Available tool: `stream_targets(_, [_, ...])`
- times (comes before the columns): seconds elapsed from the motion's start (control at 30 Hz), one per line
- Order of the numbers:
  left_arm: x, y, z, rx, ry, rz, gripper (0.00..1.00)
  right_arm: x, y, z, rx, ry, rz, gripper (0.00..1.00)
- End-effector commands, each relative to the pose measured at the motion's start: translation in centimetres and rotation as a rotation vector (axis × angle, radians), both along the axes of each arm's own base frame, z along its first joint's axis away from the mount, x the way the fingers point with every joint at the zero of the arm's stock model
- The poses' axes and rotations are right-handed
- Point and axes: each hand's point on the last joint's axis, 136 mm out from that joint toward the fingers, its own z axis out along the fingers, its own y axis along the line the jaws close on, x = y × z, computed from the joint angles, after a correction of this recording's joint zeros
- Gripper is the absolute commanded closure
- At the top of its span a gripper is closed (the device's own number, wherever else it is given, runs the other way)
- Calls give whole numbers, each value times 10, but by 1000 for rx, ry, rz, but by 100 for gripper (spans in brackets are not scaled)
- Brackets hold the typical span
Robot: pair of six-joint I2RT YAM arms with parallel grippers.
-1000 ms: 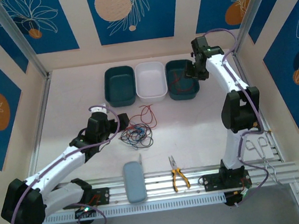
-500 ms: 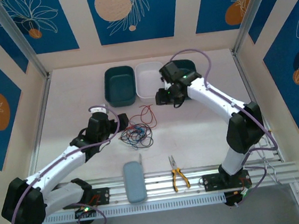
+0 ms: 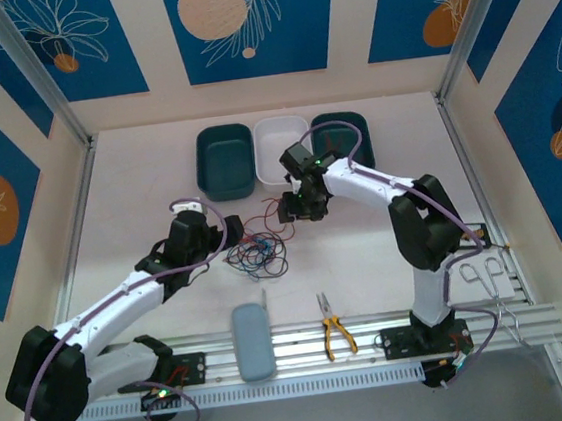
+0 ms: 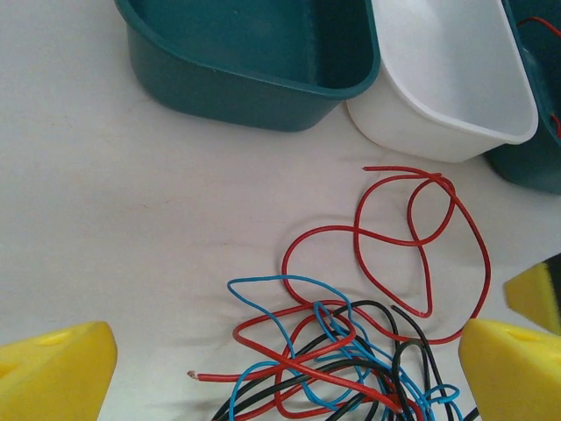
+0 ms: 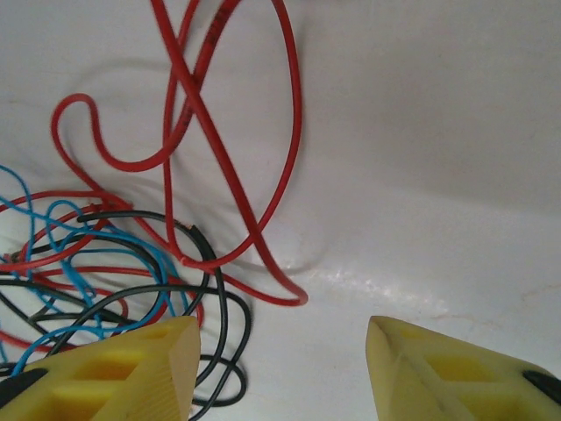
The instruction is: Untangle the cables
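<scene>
The cables lie in a tangled pile of red, black and light blue wires mid-table, with a red loop spreading toward the trays. My left gripper sits at the pile's left edge, open; in the left wrist view its fingers straddle the tangle without touching it. My right gripper hovers at the red loop's right side, open, with bare table between its fingers and the red loop just ahead. One red wire lies in the right teal tray.
Three trays stand at the back: teal, white, and the right teal one, partly behind the right arm. A grey case, yellow-handled pliers and metal tools rest near the front rail.
The right arm swung left and forward from the right teal tray down to the red loop beside the pile. The left arm hardly moved.
</scene>
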Motion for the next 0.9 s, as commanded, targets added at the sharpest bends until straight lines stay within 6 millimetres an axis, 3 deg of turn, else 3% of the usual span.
stream_targets(0.0, [-2, -1, -7, 0, 28, -9, 0, -1, 12, -13, 36, 34, 9, 47])
stream_targets(0.13, [-2, -3, -7, -6, 31, -16, 0, 3, 16, -26, 22, 46, 17, 50])
stream_targets(0.27, [-3, -4, -7, -9, 31, -21, 0, 5, 15, -29, -5, 30, 24, 59])
stream_targets(0.4, [-2, -4, -4, -14, 22, -21, 0, 6, 8, -19, -64, -21, 33, 81])
stream_targets(0.53, [-1, -5, 1, -25, 3, -23, 0, 2, 5, 6, -88, -103, 59, 100])
stream_targets(0.87, [0, -8, 15, -35, -48, -51, 0, -16, 11, 101, -140, -385, 182, 100])
